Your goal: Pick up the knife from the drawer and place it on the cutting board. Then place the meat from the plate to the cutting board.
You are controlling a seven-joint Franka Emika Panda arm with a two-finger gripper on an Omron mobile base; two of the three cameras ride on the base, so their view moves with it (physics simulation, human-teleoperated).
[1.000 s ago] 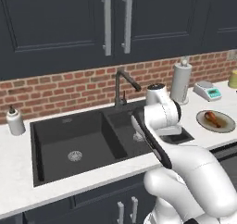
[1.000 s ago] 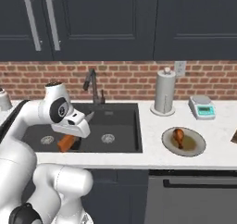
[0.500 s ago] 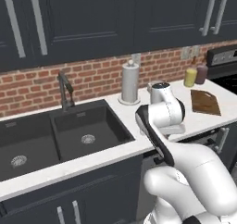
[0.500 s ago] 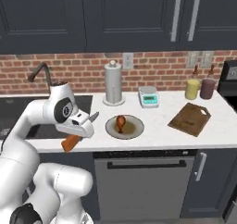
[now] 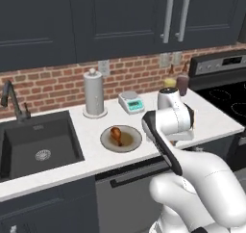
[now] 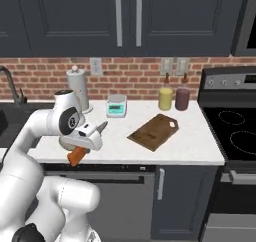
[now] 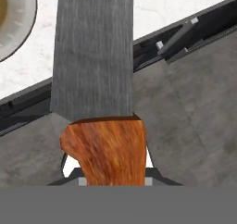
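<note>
Left base view: the arm's white body hides the pincer and the cutting board. The meat (image 5: pixel 116 133) lies on the plate (image 5: pixel 106 143) on the counter (image 5: pixel 91 156).

Right base view: the pincer (image 6: pixel 82 148) is pressed shut on the knife (image 6: pixel 76 156), whose orange handle hangs below it over the counter's front edge. The arm covers the plate. The cutting board (image 6: pixel 153 131) lies well apart, to the right.

Hand view: the knife's blade runs out of the top edge; the plate's rim is cut off at upper left.
</note>
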